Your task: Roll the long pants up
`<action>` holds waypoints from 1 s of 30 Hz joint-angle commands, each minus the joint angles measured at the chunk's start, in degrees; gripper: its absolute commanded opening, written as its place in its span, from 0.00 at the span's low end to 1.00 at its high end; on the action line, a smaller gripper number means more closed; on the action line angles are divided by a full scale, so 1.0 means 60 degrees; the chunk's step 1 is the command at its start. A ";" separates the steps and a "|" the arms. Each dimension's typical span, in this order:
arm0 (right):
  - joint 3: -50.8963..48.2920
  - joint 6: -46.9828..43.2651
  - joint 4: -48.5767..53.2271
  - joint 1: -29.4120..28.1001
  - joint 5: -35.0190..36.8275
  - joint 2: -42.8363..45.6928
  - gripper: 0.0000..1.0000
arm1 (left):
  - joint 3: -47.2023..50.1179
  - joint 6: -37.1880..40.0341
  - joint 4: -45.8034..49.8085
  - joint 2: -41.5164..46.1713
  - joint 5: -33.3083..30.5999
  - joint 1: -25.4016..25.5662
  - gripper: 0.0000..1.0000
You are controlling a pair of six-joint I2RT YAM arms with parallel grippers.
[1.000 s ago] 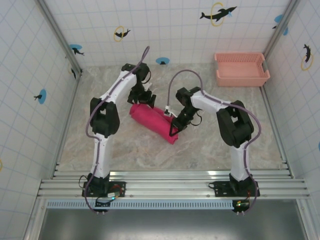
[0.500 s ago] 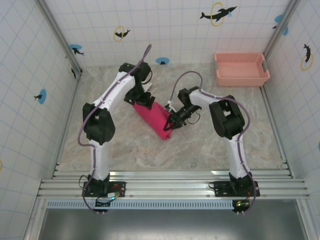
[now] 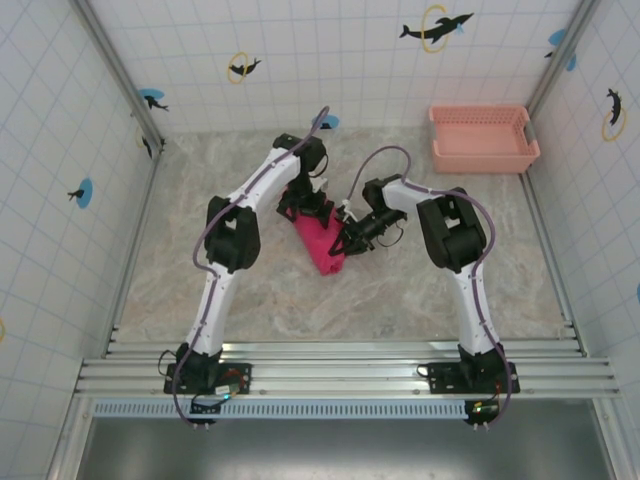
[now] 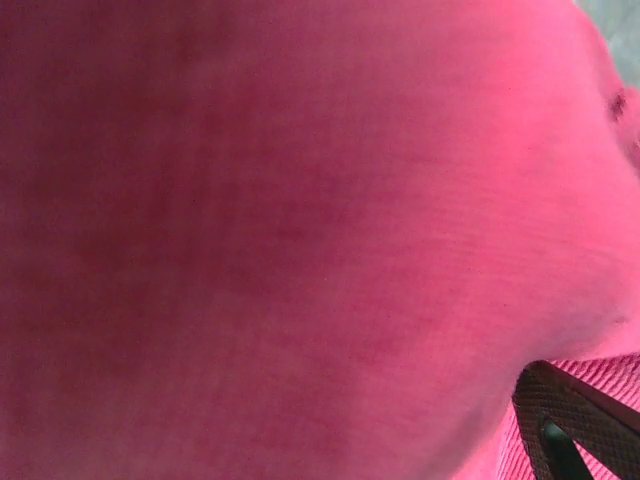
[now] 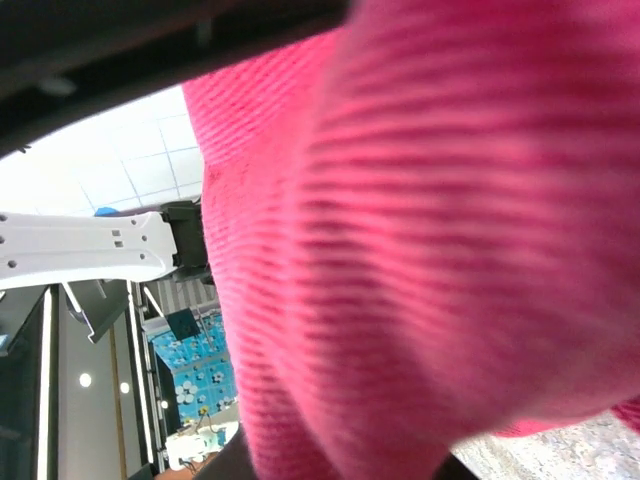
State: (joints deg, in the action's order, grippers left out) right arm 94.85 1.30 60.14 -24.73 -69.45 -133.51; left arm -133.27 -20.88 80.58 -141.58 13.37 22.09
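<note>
Pink long pants (image 3: 322,252) lie rolled into a bundle, well left of the basket (image 3: 437,137). The left gripper (image 3: 308,208), jaws spread wide, presses the side away from the basket. The right gripper (image 3: 345,240) clenches cloth on the basket side.

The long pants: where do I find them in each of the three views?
Top external: the long pants lie as a short rolled bundle in the middle of the marbled table.
Left wrist: long pants very close, pink cloth across the centre.
Right wrist: long pants, ribbed cloth, centre and right.
Shared landmark: the table, also at the right wrist's bottom right corner.
</note>
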 commanded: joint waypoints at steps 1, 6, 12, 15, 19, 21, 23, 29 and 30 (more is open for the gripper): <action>0.0033 -0.0047 0.0252 -0.0036 0.0119 -0.0266 0.26 | -0.0267 -0.0303 -0.0127 -0.0897 -0.0403 -0.0070 0.97; 0.0291 -0.0168 0.0429 0.0149 0.1969 0.0754 0.57 | -0.0250 -0.0284 0.0130 -0.1277 -0.0580 -0.0092 0.97; 0.0635 -0.0880 0.0880 -0.0017 0.5248 0.2550 0.71 | -0.0209 -0.0351 0.0130 -0.1425 -0.0446 -0.0079 0.97; 0.0139 -0.1249 0.0480 -0.0582 0.6628 0.3569 0.76 | -0.0062 -0.0345 0.0106 -0.1427 -0.0416 -0.0062 0.97; -0.0761 -0.0758 -0.0333 -0.0813 0.7470 0.4033 0.83 | 0.0069 -0.0292 0.0133 -0.1494 -0.0490 -0.0071 0.97; -0.1207 -0.0300 -0.1132 -0.0478 0.6654 0.3996 0.83 | 0.0139 -0.0270 0.0143 -0.1487 -0.0495 -0.0072 0.97; -0.1371 -0.0004 -0.1713 -0.0165 0.6364 0.3814 0.83 | 0.0192 -0.0263 0.0150 -0.1467 -0.0500 -0.0051 0.97; -0.0751 0.0429 -0.2080 0.0464 0.5919 0.2783 0.83 | 0.0298 -0.0271 0.0179 -0.1452 -0.0452 -0.0049 0.97; -0.0680 0.0673 -0.2135 0.0553 0.5890 0.2608 0.83 | 0.0320 -0.0294 0.0170 -0.1466 -0.0421 -0.0031 0.97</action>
State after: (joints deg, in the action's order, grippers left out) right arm 88.36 2.20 50.06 -22.02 -31.75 -115.77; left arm -134.72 -21.26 82.70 -144.51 15.03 21.19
